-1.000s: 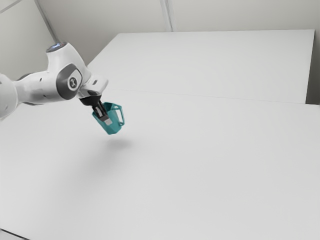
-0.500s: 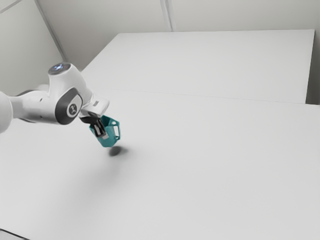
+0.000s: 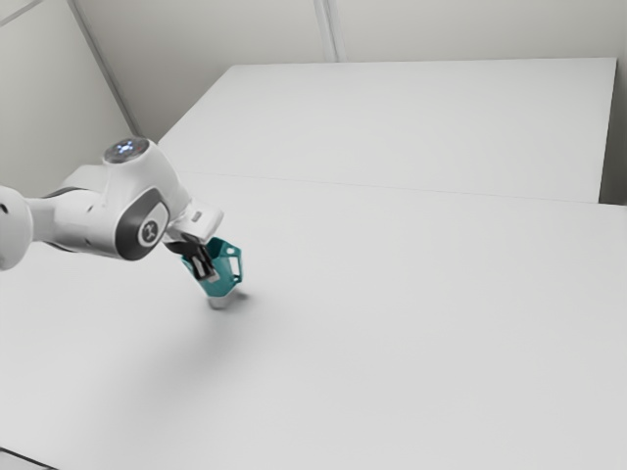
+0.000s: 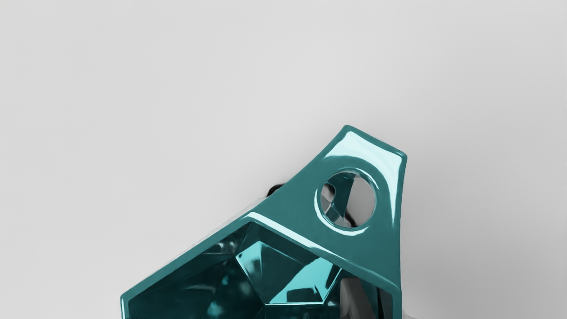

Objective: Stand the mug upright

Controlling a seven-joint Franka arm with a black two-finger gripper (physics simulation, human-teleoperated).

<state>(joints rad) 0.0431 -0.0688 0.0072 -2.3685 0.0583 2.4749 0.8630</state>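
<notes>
At the exterior view's left, above the broad white matt table [image 3: 392,333], the white robot arm with dark grey joint trim [image 3: 88,220] extends toward the exterior view's right. The black two-finger gripper [image 3: 205,267] at its end points obliquely downward and is closed on the wall of the glossy teal faceted mug [image 3: 221,280]. In the wrist view, one grey finger [image 4: 353,299] is inserted in the mug's cavity, next to the wall on the handle side; in the exterior view, the other finger lies against the outer face.

The mug is located directly at the fingertips, low over the table. Its mouth faces upward and its narrower base is directed down. The flat teal handle with a round opening [image 4: 381,248] projects toward the exterior view's right. A pale patch [image 3: 218,304] and a soft dark shadow [image 3: 243,296] adjoin the base. Contact between base and table cannot be determined, nor can exact vertical alignment. Behind the table, a flat white panel [image 3: 411,122] stands before light grey walls [image 3: 470,29]
</notes>
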